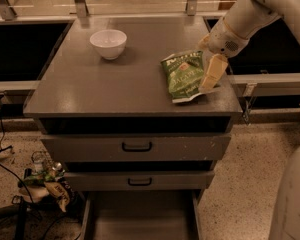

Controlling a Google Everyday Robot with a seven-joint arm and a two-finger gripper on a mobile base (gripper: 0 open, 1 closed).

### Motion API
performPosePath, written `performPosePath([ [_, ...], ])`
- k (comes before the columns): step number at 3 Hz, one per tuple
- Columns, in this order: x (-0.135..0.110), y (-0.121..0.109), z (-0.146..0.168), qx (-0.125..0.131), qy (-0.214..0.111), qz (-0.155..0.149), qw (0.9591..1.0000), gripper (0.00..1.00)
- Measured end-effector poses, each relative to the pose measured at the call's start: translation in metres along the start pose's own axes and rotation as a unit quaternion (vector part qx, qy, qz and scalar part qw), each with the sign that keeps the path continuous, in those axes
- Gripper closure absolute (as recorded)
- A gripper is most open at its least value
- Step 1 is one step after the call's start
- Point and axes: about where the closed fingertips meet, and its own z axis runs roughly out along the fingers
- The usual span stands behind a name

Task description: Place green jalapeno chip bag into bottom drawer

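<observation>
The green jalapeno chip bag (181,76) lies flat on the right part of the grey cabinet top (100,86), near the front right corner. My gripper (211,75) hangs down from the arm at the upper right and sits at the bag's right edge, touching or just above it. The bottom drawer (140,218) is pulled out at floor level below the cabinet, and its flat grey floor shows nothing in it.
A white bowl (108,43) stands at the back left of the cabinet top. Two shut grey drawers with black handles (136,146) (140,182) are above the open one. Cables and clutter (45,181) lie on the floor at the left. My base (290,199) fills the lower right.
</observation>
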Motion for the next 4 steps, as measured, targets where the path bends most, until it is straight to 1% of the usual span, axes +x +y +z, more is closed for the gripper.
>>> performPosePath([
  [1, -0.0018, -0.0009, 0.0191, -0.013, -0.012, 0.004, 0.9998, 0.0],
  [2, -0.0018, -0.0009, 0.0191, -0.013, -0.012, 0.004, 0.9998, 0.0],
  [3, -0.0018, -0.0009, 0.0191, -0.013, -0.012, 0.004, 0.9998, 0.27],
  [4, -0.0018, -0.0009, 0.0192, -0.013, -0.012, 0.004, 0.9998, 0.5],
])
